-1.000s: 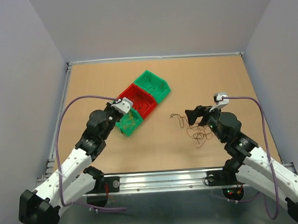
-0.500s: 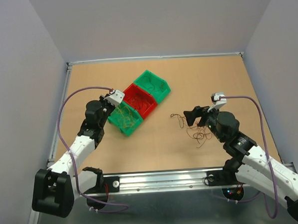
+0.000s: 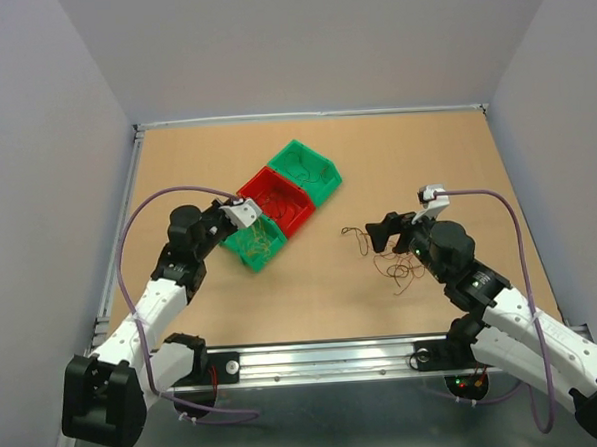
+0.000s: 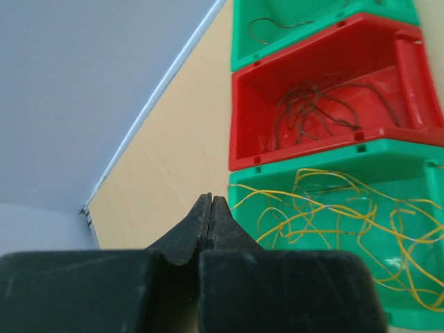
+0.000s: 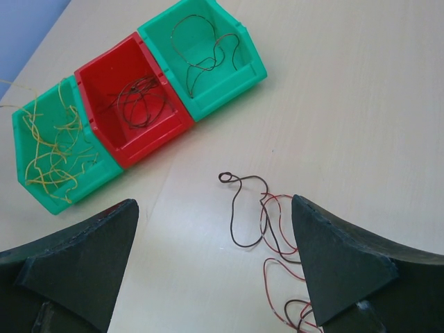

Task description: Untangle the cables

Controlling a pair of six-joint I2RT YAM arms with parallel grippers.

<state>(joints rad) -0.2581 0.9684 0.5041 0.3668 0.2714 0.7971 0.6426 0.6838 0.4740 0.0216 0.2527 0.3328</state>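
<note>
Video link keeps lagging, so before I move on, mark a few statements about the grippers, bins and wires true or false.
1. The right gripper is open over loose wires on the table. True.
2. The yellow wires lie in a green bin. True.
3. The left gripper is open. False: it is shut, holding nothing.
4. The red bin is empty. False: dark wires lie in it.

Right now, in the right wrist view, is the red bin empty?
No, the red bin holds a small tangle of dark wires on its floor.
</note>
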